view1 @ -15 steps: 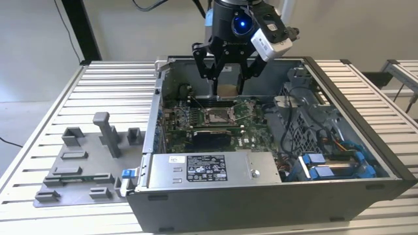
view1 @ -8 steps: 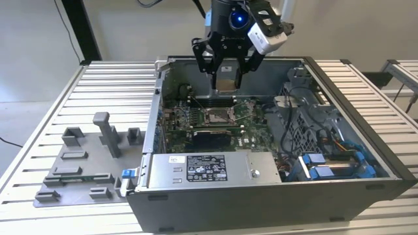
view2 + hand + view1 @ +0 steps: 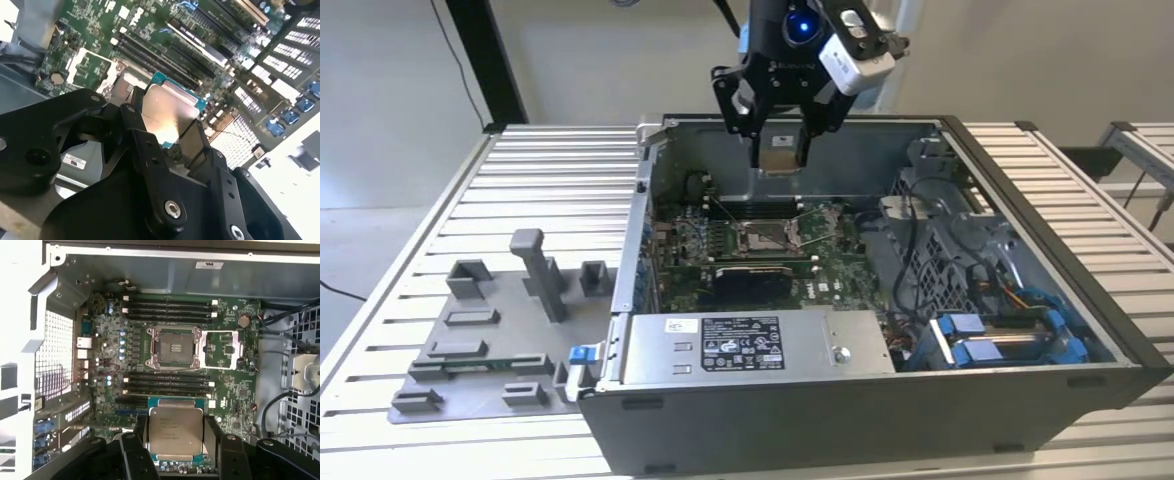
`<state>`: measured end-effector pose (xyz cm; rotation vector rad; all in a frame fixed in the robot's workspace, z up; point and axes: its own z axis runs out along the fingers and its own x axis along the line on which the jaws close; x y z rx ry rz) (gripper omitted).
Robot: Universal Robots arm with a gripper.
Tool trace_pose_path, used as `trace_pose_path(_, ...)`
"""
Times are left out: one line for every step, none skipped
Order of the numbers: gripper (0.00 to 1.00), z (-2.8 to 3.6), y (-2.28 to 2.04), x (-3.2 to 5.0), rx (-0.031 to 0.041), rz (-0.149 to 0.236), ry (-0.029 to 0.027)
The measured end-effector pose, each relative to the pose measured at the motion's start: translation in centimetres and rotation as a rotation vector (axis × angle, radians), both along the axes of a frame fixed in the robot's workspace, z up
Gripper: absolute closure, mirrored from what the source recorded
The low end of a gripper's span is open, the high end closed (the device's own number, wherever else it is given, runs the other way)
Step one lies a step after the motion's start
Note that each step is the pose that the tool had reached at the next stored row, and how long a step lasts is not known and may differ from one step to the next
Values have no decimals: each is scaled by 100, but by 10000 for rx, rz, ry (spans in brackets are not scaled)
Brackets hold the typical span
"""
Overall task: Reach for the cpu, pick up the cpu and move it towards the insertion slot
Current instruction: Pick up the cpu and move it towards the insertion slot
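Note:
My gripper (image 3: 779,150) hangs over the back of the open computer case, shut on the cpu (image 3: 779,160), a thin square chip with a pale silvery top. In both wrist views the cpu (image 3: 176,430) (image 3: 167,112) sits flat between the two black fingers (image 3: 212,432). The insertion slot (image 3: 769,235) (image 3: 173,347) is a silver-framed square socket with a dark centre on the green board, its lid swung open beside it. In the exterior view the chip is high above the board, slightly behind the socket.
The grey case's walls (image 3: 640,230) surround the board. A power supply (image 3: 740,345) fills the case's front, with cables and blue drive brackets (image 3: 1001,335) on the exterior view's right. A grey plastic fixture (image 3: 494,320) lies on the slatted table at the exterior view's left.

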<state>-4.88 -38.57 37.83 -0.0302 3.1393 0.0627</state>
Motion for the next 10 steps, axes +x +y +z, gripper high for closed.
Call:
trace_pose_path(100, -1, 31, 1, 1, 0, 0)
trace_pose_path(100, -1, 64, 2, 1, 0, 0)
trace_pose_path(100, -1, 97, 4, 1, -1, 0)
trace_pose_path(100, -1, 129, 6, 0, -1, 0)
trace_pose_path(100, -2, 160, 10, 1, -1, 0)
trace_pose_path(100, -2, 190, 15, 1, -1, 0)
trace_pose_path(100, -2, 219, 21, 1, -1, 0)
trace_pose_path(100, -2, 247, 27, 0, -1, 0)
trace_pose_path(100, -2, 275, 34, 0, -1, 0)
trace_pose_path(100, -3, 302, 41, 0, 0, 0)
